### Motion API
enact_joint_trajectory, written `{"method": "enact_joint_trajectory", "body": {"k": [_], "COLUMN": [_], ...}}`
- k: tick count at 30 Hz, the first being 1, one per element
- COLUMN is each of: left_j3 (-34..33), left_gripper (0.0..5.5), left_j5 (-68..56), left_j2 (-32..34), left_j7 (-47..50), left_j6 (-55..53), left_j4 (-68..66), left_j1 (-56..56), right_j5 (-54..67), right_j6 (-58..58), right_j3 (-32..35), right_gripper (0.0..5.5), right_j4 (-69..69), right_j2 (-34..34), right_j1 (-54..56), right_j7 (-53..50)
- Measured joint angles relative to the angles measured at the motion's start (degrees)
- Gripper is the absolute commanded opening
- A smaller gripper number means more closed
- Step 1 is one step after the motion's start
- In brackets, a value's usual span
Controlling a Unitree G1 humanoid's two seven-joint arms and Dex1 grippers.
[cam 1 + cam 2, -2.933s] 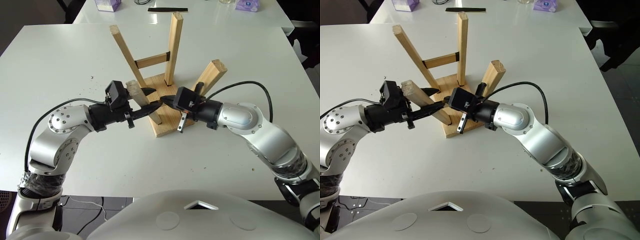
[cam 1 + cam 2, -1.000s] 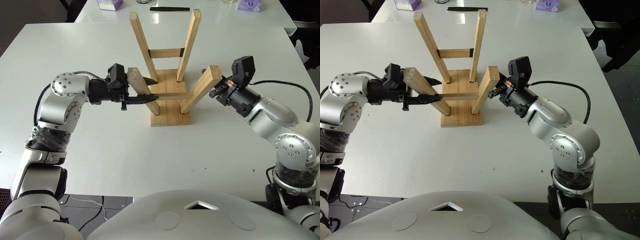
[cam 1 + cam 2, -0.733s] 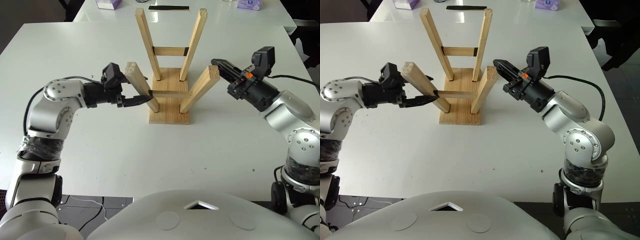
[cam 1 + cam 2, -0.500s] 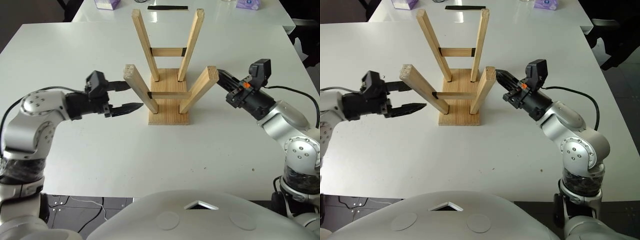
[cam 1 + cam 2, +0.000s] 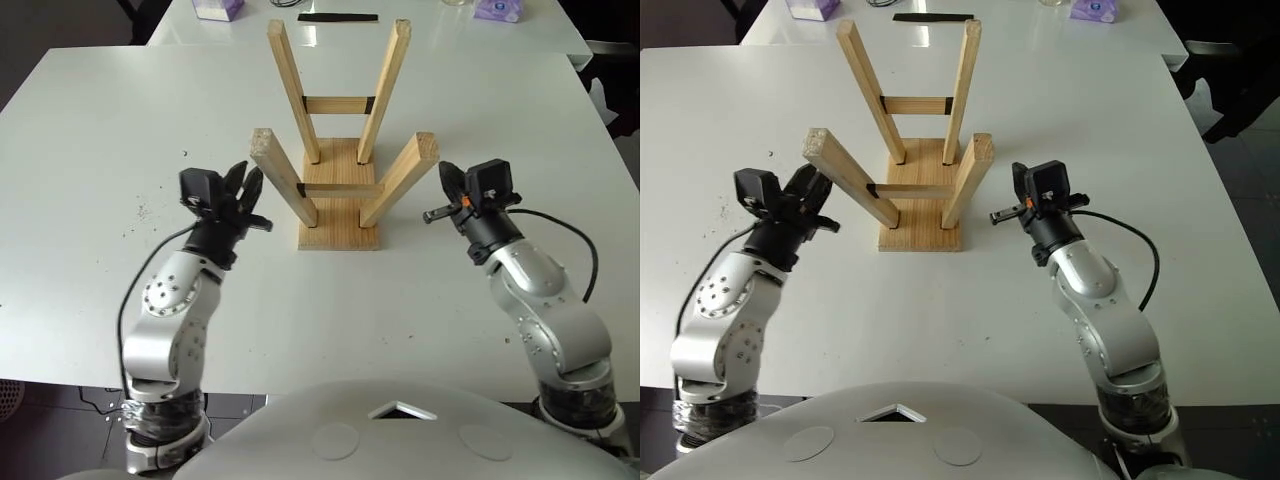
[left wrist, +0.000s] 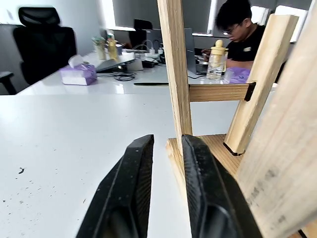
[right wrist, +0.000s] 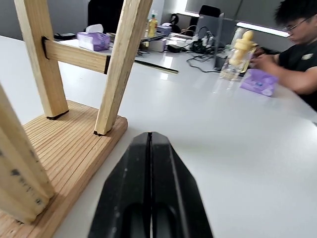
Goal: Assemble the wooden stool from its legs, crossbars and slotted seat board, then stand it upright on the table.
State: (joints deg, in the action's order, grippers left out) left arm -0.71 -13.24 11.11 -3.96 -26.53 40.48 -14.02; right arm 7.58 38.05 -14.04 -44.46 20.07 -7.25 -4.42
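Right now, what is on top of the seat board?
Four wooden legs stand on the seat board, angled upward and joined in pairs by two crossbars. The leg ends cover the spots where they meet the board, so how deep they sit cannot be seen.

Bright, even overhead light fills the head views. The white tabletop (image 5: 100, 120) is nearly washed out, with glare along the upper edge of the frame. The stool (image 5: 338, 225) throws only a faint, soft shadow at its base. In the wrist views the left end effector (image 6: 168, 140) and right end effector (image 7: 150, 136) sit blurred at the lower frame. The wood nearest the lens looks soft, and the lit strips in the upper background seem overexposed.
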Motion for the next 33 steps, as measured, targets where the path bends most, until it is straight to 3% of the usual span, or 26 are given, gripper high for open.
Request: {"method": "enact_joint_trajectory", "body": {"k": [5, 12, 18, 29, 33], "left_j3": [-0.19, -6.61, 5.90, 7.17, 5.86], "left_gripper": [0.02, 0.02, 0.02, 0.02, 0.02], "left_j5": [7.66, 15.21, 9.68, 9.60, 6.92], "left_j2": [-0.96, -2.34, -0.92, 1.73, 3.15], "left_j7": [5.58, 12.16, 0.67, -0.86, -4.98], "left_j6": [1.31, -0.44, -2.86, -3.97, -3.78], "left_j4": [4.40, 7.24, 8.06, 5.81, 3.97], "left_j1": [-1.49, -0.17, 3.85, 3.75, 1.99], "right_j5": [-11.03, -23.19, -19.11, -21.23, -18.29], "right_j6": [0.18, 8.74, 11.37, 11.88, 7.88], "right_j3": [-6.71, -2.78, -14.10, -13.90, -7.59], "right_gripper": [0.00, 0.00, 0.00, 0.00, 0.00], "right_j4": [-3.80, -6.45, -9.27, -5.19, -6.39], "right_j2": [-4.57, -7.49, -13.09, -7.24, -3.90], "right_j1": [0.78, 1.34, 4.35, 8.19, 1.91], "right_j7": [-5.89, -10.80, -2.73, 1.61, 6.54]}}
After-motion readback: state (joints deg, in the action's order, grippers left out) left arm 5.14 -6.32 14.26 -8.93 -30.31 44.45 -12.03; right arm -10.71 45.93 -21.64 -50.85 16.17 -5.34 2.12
